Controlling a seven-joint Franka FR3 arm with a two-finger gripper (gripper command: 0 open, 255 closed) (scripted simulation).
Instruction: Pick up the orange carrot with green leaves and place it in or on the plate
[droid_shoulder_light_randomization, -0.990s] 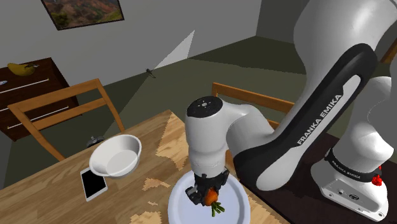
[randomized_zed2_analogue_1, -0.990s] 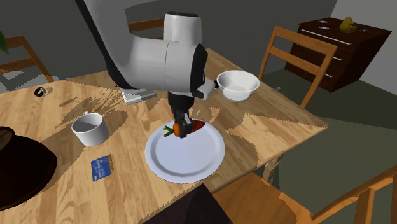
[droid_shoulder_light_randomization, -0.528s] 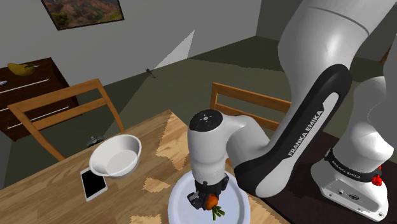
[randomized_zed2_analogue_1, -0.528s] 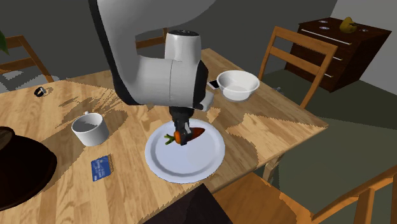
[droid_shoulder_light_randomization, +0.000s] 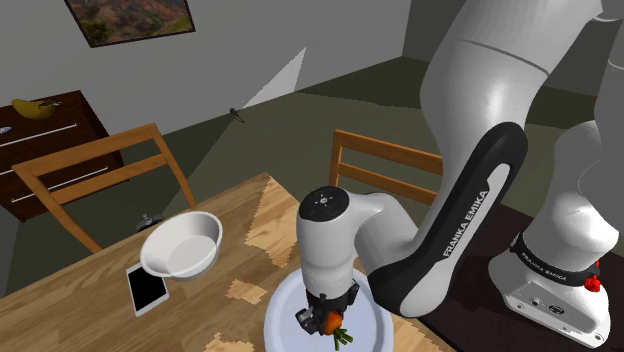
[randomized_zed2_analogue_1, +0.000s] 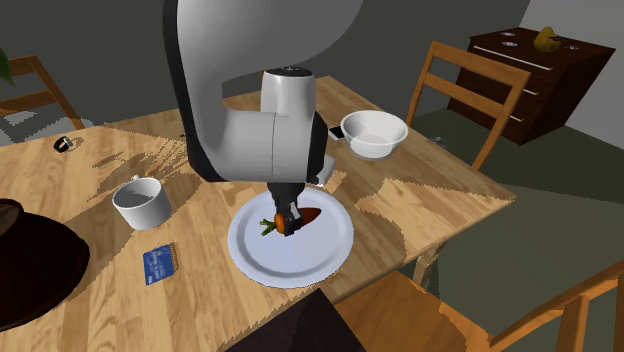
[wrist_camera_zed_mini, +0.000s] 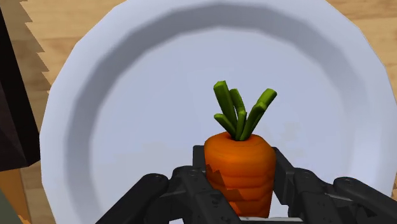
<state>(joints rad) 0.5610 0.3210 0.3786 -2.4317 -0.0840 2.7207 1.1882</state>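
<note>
The gripper (wrist_camera_zed_mini: 240, 158) is clamped on the orange carrot (wrist_camera_zed_mini: 240, 177). Its black fingers (wrist_camera_zed_mini: 200, 170) press both flanks and cover the root's lower part, while the green leaves (wrist_camera_zed_mini: 242, 111) stick out over the white plate (wrist_camera_zed_mini: 121, 133). In the shoulder view the arm's wrist hides much of the plate, whose near edge is cut off. Whether the carrot touches the plate is hard to tell. The second exterior view has the carrot lying sideways over the plate's far half, with a mug (randomized_zed2_analogue_1: 140, 203) and a blue card (randomized_zed2_analogue_1: 160, 262) on the table (randomized_zed2_analogue_1: 420, 200).
</note>
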